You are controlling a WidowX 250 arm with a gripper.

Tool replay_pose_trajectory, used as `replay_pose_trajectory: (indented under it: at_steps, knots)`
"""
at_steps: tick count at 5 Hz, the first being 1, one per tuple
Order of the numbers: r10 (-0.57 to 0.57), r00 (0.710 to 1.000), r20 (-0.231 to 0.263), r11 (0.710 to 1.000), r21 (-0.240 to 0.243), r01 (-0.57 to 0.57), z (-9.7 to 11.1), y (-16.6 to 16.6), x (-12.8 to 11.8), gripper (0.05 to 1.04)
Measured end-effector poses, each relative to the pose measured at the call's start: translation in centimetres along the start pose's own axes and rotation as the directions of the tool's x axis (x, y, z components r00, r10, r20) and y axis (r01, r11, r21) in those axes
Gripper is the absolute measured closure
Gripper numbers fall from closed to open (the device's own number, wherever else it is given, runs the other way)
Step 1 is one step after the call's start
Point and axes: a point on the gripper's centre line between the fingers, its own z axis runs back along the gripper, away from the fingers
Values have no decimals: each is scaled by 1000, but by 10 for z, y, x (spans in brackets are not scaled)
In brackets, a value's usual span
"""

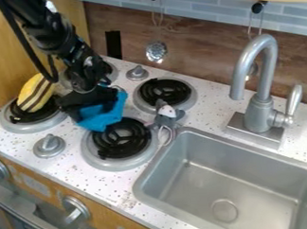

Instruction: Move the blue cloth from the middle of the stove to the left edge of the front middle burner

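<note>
A crumpled bright-blue cloth [103, 119] lies bunched against the black two-finger gripper [86, 105], at the rear-left edge of the silver-rimmed front burner [96, 155]. The black jointed arm [55, 37] slants down from the upper left, its wrist steep above the cloth; whether the gripper grasps it or is released, I cannot tell. A yellow-and-brown striped plush toy [35, 93] rests on the left burner [33, 125]; a small grey mouse toy [166, 117] lies near the metal sink [159, 169].

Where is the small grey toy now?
Just right of centre in the camera view, the grey toy sits between two burners and the sink.
</note>
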Motion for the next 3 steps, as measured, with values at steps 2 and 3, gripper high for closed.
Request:
replay_pose_trajectory:
  at_steps: [2, 3]
  knots:
    - [18, 999, 50, 995, 96, -23, -4, 35, 10, 81]
    - [24, 999, 37, 990, 136, -28, -6, 48, 6, 81]
